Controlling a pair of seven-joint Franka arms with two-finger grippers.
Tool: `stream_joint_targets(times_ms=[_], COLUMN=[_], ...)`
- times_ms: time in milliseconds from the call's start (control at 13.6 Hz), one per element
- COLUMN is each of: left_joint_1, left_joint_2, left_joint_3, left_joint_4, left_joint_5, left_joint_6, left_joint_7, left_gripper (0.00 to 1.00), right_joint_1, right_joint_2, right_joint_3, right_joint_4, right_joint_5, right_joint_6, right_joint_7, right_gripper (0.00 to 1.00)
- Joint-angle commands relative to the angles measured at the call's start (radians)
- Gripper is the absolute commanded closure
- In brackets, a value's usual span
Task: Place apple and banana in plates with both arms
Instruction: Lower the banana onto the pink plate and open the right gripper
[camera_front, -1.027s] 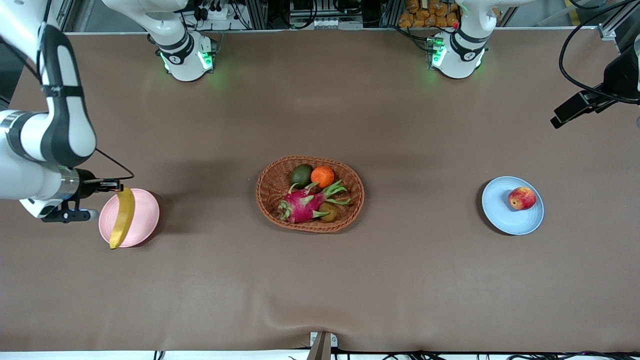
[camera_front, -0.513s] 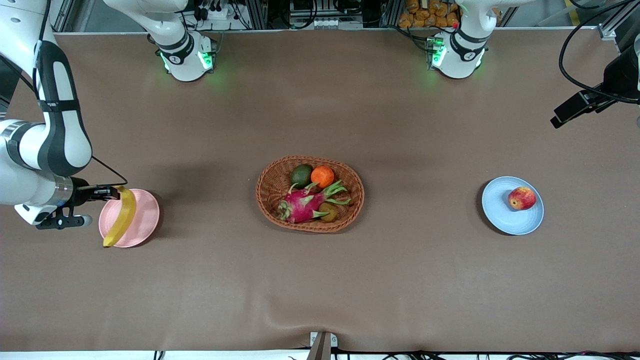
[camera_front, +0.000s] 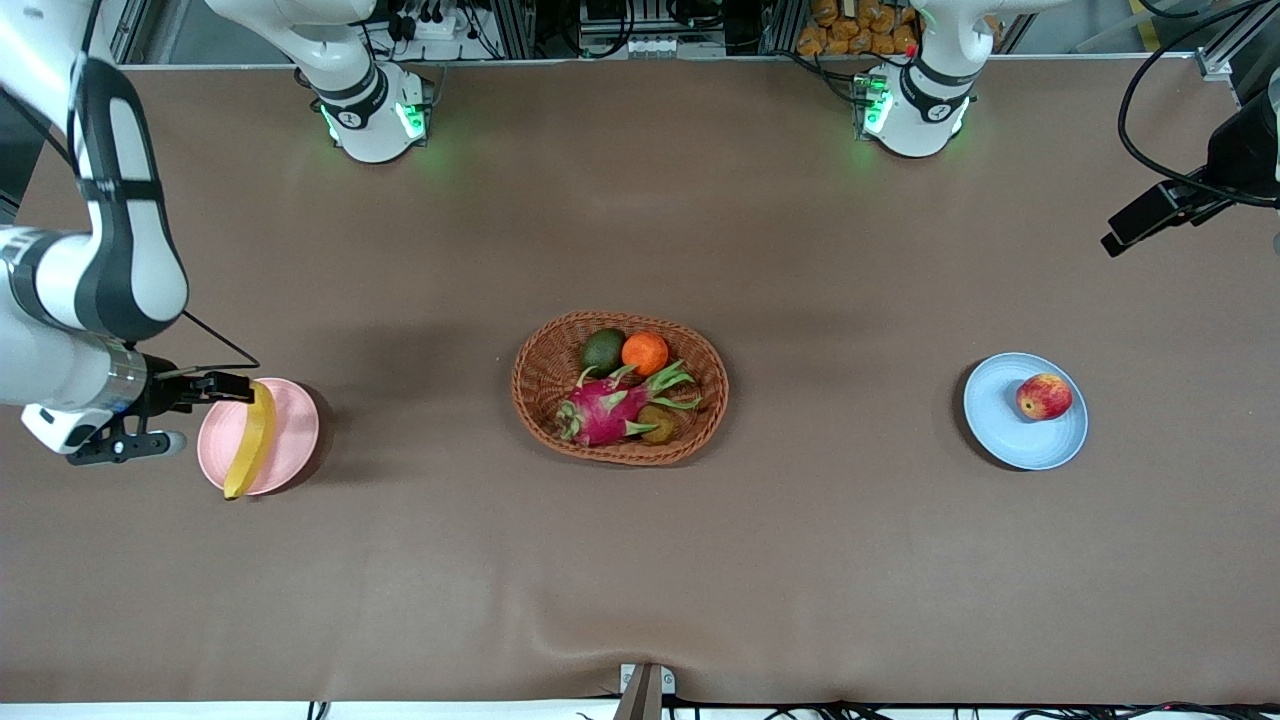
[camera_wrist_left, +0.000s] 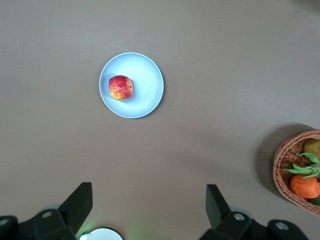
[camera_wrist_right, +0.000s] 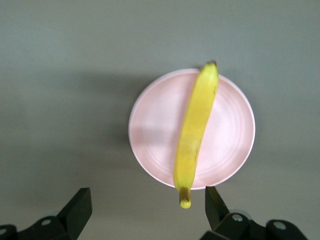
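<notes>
Banana (camera_front: 250, 441) is lying across the pink plate (camera_front: 290, 425), both tips reaching past the rim, and the apple (camera_front: 1045, 396) is sitting on the blue plate (camera_front: 1012, 425) toward the left arm's end of the desk (camera_front: 640, 560). You are looking at a task that, by my reading, is all but finished.

Your right end effector (camera_front: 222, 385) is hovering just beside the banana's stem end, fingers (camera_wrist_right: 77, 210) spread and gripping nothing. Your left end effector (camera_wrist_left: 147, 212) is hanging high over the desk with the blue plate below it, fingers (camera_wrist_left: 80, 202) wide and empty; that arm is waiting.

Watch the right arm's withdrawal. The banana is balancing on a shallow rim with its ends overhanging, so a finger brushing it on the way out is likely to roll or slide it off the plate. Lifting straight up before travelling is looking like the safer route. The apple is round and resting off-centre on its plate; a bump to that plate could set it rolling.

The pink plate is sitting well in from the desk's edge on the right arm's side. The woven basket (camera_front: 540, 385) with its other fruit is standing in the middle, well apart from both plates, and you are getting open desk nearer the front camera and toward the bases.
</notes>
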Motion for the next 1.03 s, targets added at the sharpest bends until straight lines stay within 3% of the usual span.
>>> stream_joint_targets(times_ms=[0,440,660,953], left_joint_1=[0.000,0.002,0.003,0.011], left_joint_2=[-0.020,-0.020,-0.020,-0.015], left_joint_3=[0.008,0.008,0.011,0.017], left_joint_4=[-0.007,-0.005,0.004,0.008], left_joint_5=[-0.017,-0.016,-0.010,-0.014], left_joint_6=[-0.013,-0.011,-0.011,-0.011], left_joint_7=[0.018,0.021,0.099,0.136], left_gripper=[0.00,0.00,0.00,0.00], right_joint_1=[0.016,0.004,0.001,0.004], right_joint_2=[-0.103,-0.229,-0.273,-0.273], right_joint_3=[-0.002,-0.013,-0.011,-0.010], right_joint_4=[0.029,0.115,0.170,0.293], right_joint_5=[0.011,0.004,0.005,-0.004], right_joint_6=[-0.045,-0.304,-0.474,-0.519], right_joint_7=[0.003,0.122,0.344,0.324], right_gripper=[0.00,0.00,0.00,0.00])
